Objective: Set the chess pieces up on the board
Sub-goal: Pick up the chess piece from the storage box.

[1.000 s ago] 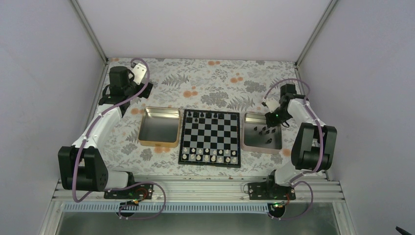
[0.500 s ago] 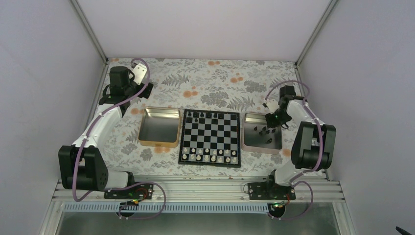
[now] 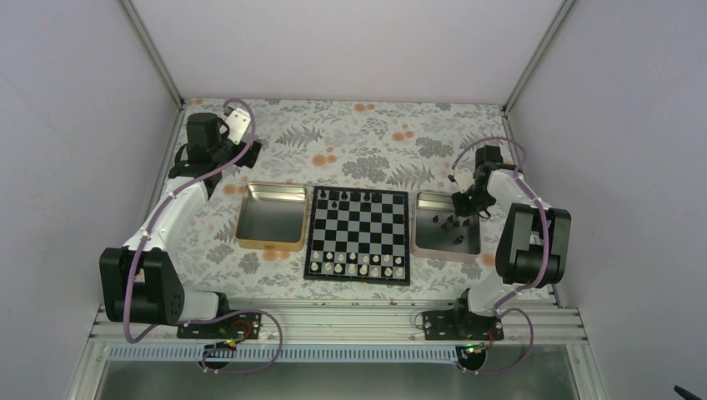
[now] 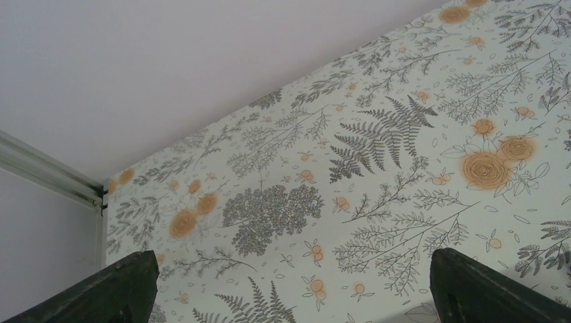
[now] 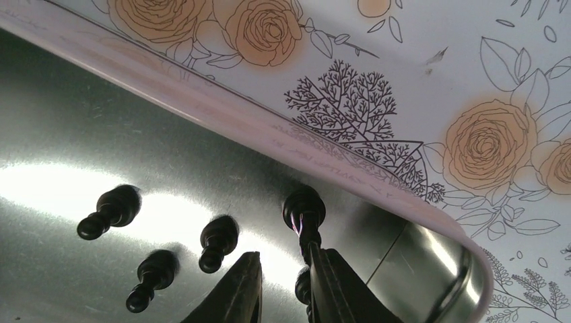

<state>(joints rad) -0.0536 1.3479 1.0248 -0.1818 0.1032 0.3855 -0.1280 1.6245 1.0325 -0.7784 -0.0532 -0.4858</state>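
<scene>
Floral tablecloth beneath. Board centred; black chess pieces loose in silver tray at its 3 o'clock. Right gripper down among them, narrowly parted, gripping nothing plainly. Straddle one stem squarely, clear of neighbours at 9 o'clock, then pinch. Left gripper wide, empty, at 10 o'clock.

No text or number seems readable on anything.
</scene>
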